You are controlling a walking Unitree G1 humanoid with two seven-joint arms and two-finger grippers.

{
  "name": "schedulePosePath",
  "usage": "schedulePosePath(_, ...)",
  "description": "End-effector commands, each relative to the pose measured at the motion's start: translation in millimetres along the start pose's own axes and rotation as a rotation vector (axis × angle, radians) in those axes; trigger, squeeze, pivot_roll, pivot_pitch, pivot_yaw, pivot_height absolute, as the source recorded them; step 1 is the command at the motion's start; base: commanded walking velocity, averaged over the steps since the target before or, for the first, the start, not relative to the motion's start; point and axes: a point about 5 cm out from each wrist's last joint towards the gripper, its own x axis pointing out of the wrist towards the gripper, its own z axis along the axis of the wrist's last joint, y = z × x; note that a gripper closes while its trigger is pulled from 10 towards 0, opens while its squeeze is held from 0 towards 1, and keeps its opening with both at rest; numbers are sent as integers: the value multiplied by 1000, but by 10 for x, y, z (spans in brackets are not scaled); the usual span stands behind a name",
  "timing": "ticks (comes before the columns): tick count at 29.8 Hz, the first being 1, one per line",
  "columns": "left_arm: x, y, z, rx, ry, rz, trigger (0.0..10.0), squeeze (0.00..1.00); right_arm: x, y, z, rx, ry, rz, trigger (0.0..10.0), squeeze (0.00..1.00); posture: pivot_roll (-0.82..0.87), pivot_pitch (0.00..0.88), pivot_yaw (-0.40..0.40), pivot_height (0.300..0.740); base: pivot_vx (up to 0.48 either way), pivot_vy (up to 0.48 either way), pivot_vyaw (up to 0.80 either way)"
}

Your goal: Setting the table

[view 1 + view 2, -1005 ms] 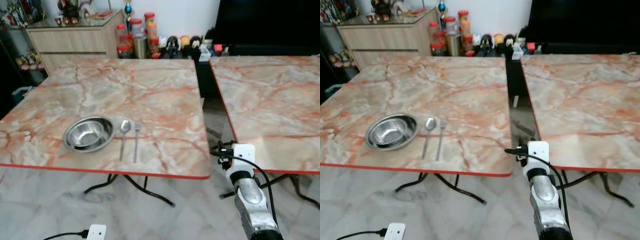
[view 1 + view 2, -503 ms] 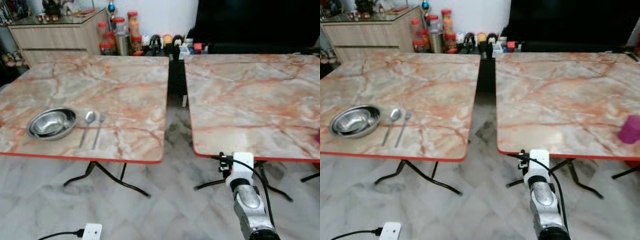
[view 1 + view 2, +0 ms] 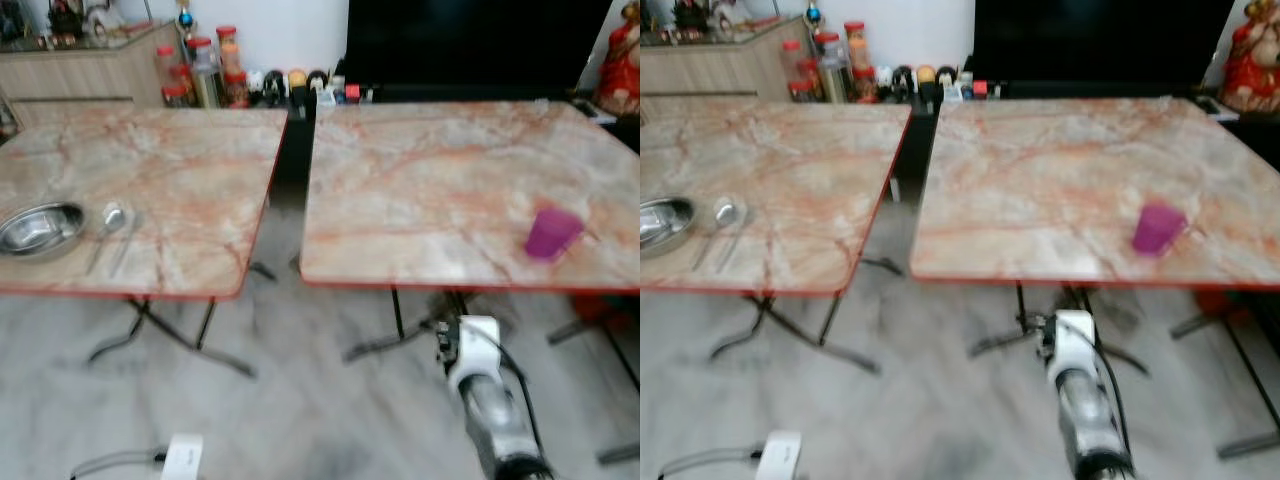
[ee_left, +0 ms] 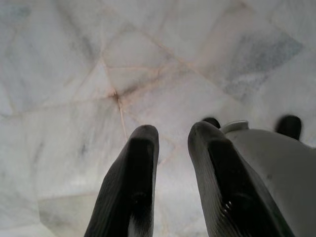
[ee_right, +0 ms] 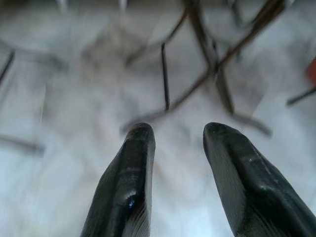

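Right pincer [image 5: 173, 143] empty; translucent purple cup [image 3: 551, 232].

My right arm [image 3: 493, 410] is a silver, rounded metal tube, shiny along its top. It ends in a white boxy wrist block [image 3: 472, 336] with small black fittings on its side. A thin black cable [image 3: 513, 368] loops from that block back along the arm. My left gripper [image 4: 173, 136] has two long black fingers [image 4: 133, 182], matte and rounded at the tips, one faintly ribbed. My right gripper [image 5: 177, 133] has the same black fingers [image 5: 129, 180], slightly glossy.
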Motion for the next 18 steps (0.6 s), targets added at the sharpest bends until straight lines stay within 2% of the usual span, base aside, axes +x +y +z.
schedulePosePath(1, 5, -2, 16, -8, 0, 2, 10000, 0, 7, -6, -58, -23, 66, 7, 10000, 0, 44, 0, 27, 740, 0, 0, 0)
schedulePosePath(3, 6, -5, 21, -9, -1, 1, 10000, 0, 1, 12, -99, -29, 92, 22, 10000, 0, 41, 0, 26, 740, 0, 0, 0)
schedulePosePath(6, 11, -24, 33, -11, 0, -5, 10000, 0, -51, 93, -309, -31, 208, 79, 10000, 0, 42, 0, 22, 740, 0, 0, 0)
schedulePosePath(10, 11, -33, 22, -18, 10, -9, 10000, 0, -133, 137, -536, -11, 314, 86, 10000, 0, 47, 0, 18, 740, 0, 0, 0)
schedulePosePath(13, 8, -23, -5, -7, 29, 5, 10000, 0, -200, 177, -682, 18, 359, 89, 10000, 0, 53, 0, 10, 740, 0, 0, 0)
schedulePosePath(15, 5, -20, -26, -7, 41, 12, 10000, 0, -244, 176, -767, -18, 380, 103, 10000, 0, 48, 0, 10, 740, 0, 0, 0)
schedulePosePath(16, 2, -17, -39, 2, 48, 13, 10000, 0, -250, 167, -779, -8, 381, 99, 10000, 0, 46, 0, 11, 740, 255, 0, 0)
schedulePosePath(17, 0, -14, -48, 6, 51, 14, 10000, 0, -249, 148, -779, 61, 381, 77, 10000, 0, 46, 0, 12, 740, 277, 0, 0)
schedulePosePath(18, -4, -11, -63, 4, 53, 14, 10000, 0, -239, 64, -762, 155, 380, 12, 10000, 0, 46, 0, 12, 740, 289, 0, 0)
